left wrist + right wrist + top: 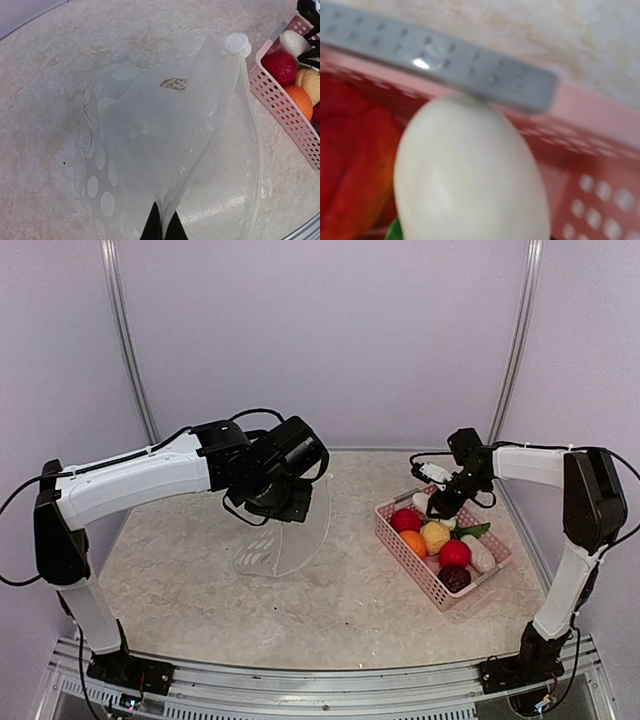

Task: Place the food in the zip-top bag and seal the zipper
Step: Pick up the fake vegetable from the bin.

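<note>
The clear dotted zip-top bag (pixel 292 536) hangs over the table's middle, its lower part resting on the surface. My left gripper (pixel 162 221) is shut on its upper edge. The pale zipper (pixel 258 165) runs down the bag's (pixel 150 140) right side from a white round slider (pixel 237 43). The food lies in the pink basket (pixel 402 542): red (pixel 405 520), yellow (pixel 435 535), orange (pixel 413 543), dark purple (pixel 454 578), a white oblong piece (pixel 481 553). My right gripper (pixel 440 504) is down at the basket's far corner, right over another white piece (pixel 470 175). Its fingers show in my left wrist view.
The pink basket (pixel 282 102) stands at the right of the table, close to the bag's zipper side. A grey strip (pixel 445 55) sits on the basket's rim (pixel 600 105). A red piece (pixel 355 160) lies beside the white one. Enclosure walls stand behind and on both sides.
</note>
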